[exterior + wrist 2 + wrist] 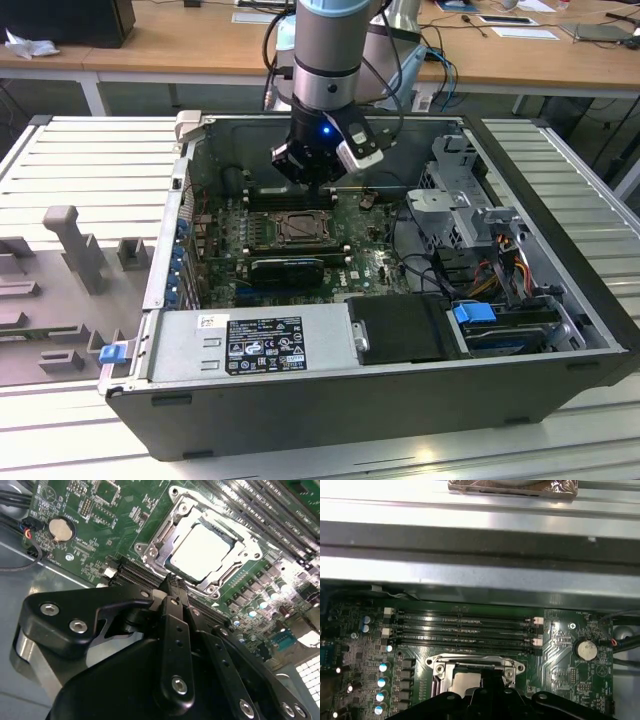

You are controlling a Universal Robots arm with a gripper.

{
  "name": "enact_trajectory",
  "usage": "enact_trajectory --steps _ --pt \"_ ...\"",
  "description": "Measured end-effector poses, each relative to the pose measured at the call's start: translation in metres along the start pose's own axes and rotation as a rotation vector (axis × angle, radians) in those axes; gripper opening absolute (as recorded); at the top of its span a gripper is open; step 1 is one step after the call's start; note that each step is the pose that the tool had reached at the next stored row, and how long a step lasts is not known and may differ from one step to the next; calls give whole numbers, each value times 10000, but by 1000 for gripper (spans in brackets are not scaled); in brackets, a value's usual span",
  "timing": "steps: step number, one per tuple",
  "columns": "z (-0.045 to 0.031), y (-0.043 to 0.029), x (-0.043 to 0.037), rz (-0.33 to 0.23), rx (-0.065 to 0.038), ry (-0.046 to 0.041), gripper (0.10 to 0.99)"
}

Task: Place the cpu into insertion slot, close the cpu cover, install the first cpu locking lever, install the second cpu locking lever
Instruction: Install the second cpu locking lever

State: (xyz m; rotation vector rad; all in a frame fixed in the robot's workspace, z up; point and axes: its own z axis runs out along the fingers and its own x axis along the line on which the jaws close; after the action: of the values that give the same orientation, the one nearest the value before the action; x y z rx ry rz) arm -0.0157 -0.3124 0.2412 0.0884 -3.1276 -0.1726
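Note:
The cpu [202, 552] lies flat in the insertion slot [150, 555] on the green motherboard, its pale metal face showing. The cpu cover [167, 532], a shiny metal frame, lies down around the chip, which shows through its window. In the first wrist view the cpu [465, 680] and the cover [440, 662] sit just beyond the fingertips. My gripper [172, 582] hovers at the socket's near edge, its black fingers [175, 625] shut together with nothing between them. In the exterior view the gripper [312, 180] hangs inside the open case, just above and behind the socket [298, 230].
Long black memory slots [465, 627] run beside the socket. A coin battery [61, 528] sits on the board. The case's metal wall [480, 575] rises close behind. A drive cage [465, 210] and cables [490, 270] fill the exterior view's right; the power supply [250, 340] lies in front.

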Motion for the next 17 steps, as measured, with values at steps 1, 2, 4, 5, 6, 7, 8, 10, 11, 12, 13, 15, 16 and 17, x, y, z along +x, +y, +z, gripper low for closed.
enact_trajectory --steps 1,2,4,5,6,7,8,10,11,12,13,15,16,17 --pt "-3 -26 2 0 1 0 106" --pt "-5 -49 3 -1 0 0 106" --pt "-11 -103 6 -1 1 1 106" --pt "-16 -147 8 0 1 0 106" --pt "-20 -190 11 -1 -1 0 106" --pt "-26 -238 14 0 1 0 106" --pt "-32 -293 17 -1 0 0 106" --pt "-43 -391 23 0 1 1 106" --pt "-46 -417 24 0 2 1 106" --pt "-49 -451 26 -1 -1 0 106" --pt "-50 -459 26 -1 -1 0 106" --pt "-81 -459 27 1 1 0 106" --pt "-105 -458 27 0 2 2 106" --pt "-112 -464 27 -2 -1 2 106"
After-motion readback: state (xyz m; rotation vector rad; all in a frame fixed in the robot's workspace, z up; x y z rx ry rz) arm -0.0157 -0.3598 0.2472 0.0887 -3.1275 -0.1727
